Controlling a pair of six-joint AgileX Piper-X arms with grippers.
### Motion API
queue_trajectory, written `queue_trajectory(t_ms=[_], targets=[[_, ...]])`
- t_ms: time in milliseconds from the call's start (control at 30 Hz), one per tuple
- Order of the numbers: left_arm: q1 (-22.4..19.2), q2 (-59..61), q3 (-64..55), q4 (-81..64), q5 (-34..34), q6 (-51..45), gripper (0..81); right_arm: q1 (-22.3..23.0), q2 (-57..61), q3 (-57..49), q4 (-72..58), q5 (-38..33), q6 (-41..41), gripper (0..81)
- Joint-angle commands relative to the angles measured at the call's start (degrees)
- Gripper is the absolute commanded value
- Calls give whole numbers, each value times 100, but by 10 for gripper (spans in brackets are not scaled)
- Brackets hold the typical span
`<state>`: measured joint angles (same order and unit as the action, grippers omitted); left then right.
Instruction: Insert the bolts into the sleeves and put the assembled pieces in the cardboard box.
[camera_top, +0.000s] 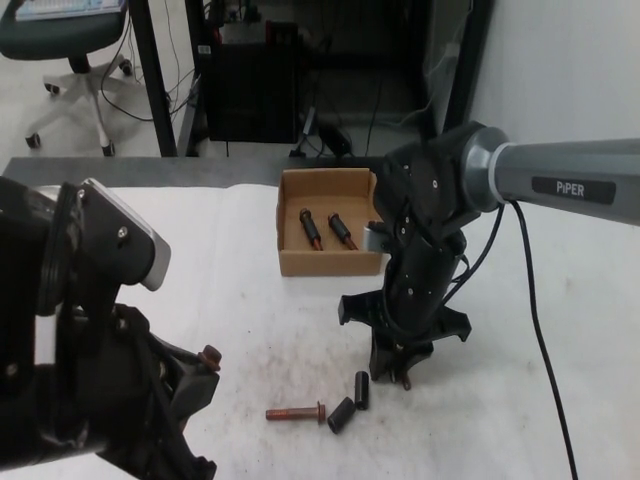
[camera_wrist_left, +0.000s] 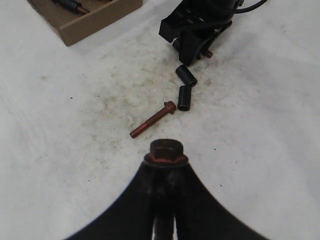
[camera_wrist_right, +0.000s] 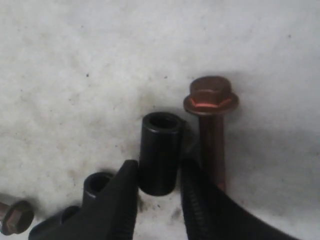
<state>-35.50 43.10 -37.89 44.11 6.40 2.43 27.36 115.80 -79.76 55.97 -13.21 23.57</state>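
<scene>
My left gripper (camera_wrist_left: 166, 169) is shut on a copper bolt (camera_wrist_left: 166, 152), whose hex head sticks out past the fingertips. In the high view this bolt (camera_top: 209, 356) hangs at the front left. My right gripper (camera_wrist_right: 159, 169) is shut on a black sleeve (camera_wrist_right: 160, 150), low over the white cloth. A second bolt (camera_wrist_right: 211, 122) lies right beside that sleeve, partly behind one finger (camera_wrist_right: 202, 197). A loose bolt (camera_top: 295, 412) and two loose sleeves (camera_top: 341, 414) (camera_top: 361, 389) lie in front of the right gripper (camera_top: 402, 372). The cardboard box (camera_top: 290, 262) holds two assembled pieces (camera_top: 311, 229) (camera_top: 342, 231).
A white cloth (camera_top: 250, 310) covers the bench, stained around the loose parts. The right arm (camera_top: 560, 180) comes in from the right edge, with its cable (camera_top: 540, 330) hanging over the cloth. Behind the bench stand dark rack legs (camera_top: 150, 70) and an office chair (camera_top: 70, 40).
</scene>
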Motion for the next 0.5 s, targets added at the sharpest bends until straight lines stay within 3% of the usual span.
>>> queue_trajectory(t_ms=[0,267,467], targets=[[-12,-8,-26,2,-27,16,3,-20,60,7,-216,87,44,288],[-12,-8,-26,2,-15,16,3,1,78,7,-307,87,-904,284],[-12,-8,-26,2,-15,16,3,0,78,7,290,87,-2006,148]])
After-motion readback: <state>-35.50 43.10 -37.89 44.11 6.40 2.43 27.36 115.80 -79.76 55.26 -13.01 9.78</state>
